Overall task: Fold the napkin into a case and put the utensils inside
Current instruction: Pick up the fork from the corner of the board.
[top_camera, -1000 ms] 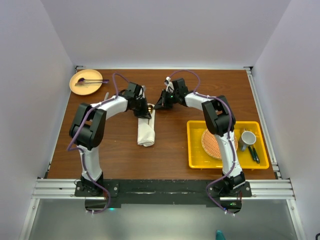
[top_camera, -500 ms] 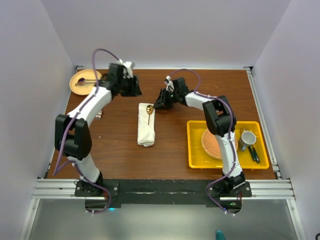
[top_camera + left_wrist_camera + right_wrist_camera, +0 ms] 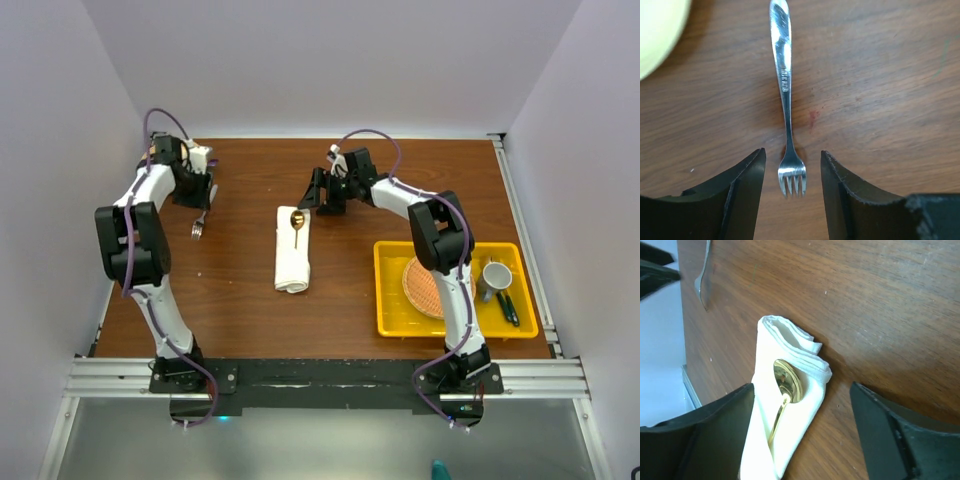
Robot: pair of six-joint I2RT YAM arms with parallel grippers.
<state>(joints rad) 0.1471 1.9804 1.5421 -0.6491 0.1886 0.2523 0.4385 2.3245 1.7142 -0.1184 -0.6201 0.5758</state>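
The cream-white napkin (image 3: 292,255) (image 3: 785,405) lies folded as a narrow case mid-table. A gold spoon (image 3: 297,221) (image 3: 786,385) is tucked into it, bowl showing at the far end. My right gripper (image 3: 312,200) (image 3: 801,386) stands open just beyond that end, its fingers either side of the cloth and not touching it. A shiny metal fork (image 3: 199,226) (image 3: 785,95) lies on the wood at the far left. My left gripper (image 3: 196,193) (image 3: 792,151) hangs open over it, the tines between the fingertips, apart from both.
A yellow tray (image 3: 390,300) at the right holds a round woven mat (image 3: 422,285), a grey mug (image 3: 495,275) and dark green-handled utensils (image 3: 508,306). A pale plate's edge (image 3: 655,35) lies beside the fork's handle. White walls close the table's sides.
My left arm swung from the napkin to the far left, over the fork, leaving the spoon in the fold. Both grippers opened.
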